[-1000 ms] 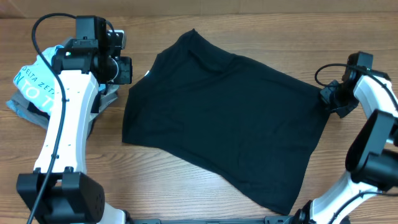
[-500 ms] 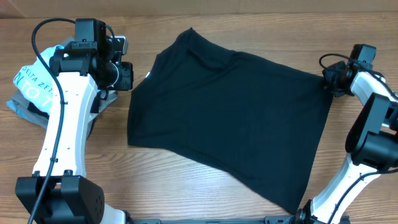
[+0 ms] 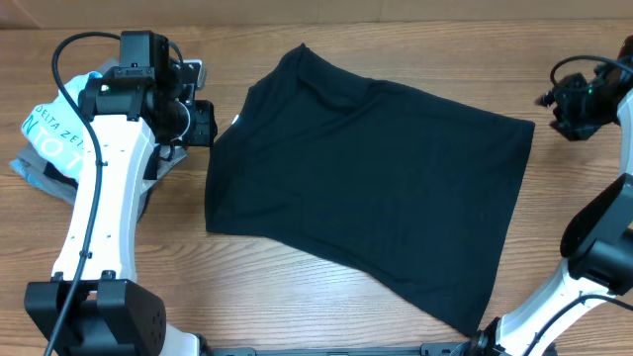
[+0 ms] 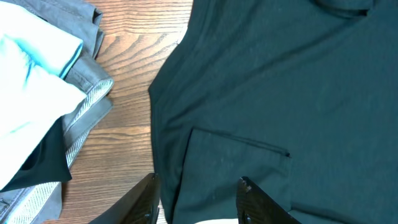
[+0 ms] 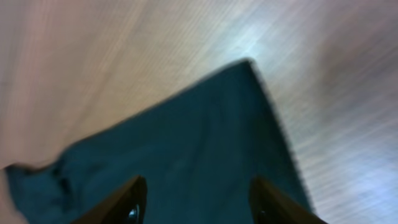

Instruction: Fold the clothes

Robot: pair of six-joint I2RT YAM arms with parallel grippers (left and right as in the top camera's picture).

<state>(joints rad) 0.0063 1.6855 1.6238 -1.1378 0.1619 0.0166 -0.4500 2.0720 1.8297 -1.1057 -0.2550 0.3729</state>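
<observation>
In the right wrist view, black T-shirt [image 5: 186, 155] corner, blurred

Right wrist view is smeared with blur: we read the black T-shirt [image 5: 186, 143] only as a dark corner, hem lost. Right gripper [image 5: 198, 190] is cropped at the bottom edge. Overhead, the right arm [image 3: 598, 237] runs off frame and the left arm [image 3: 99, 188] covers part of the light-blue tee [image 3: 49, 119] lettering.
</observation>
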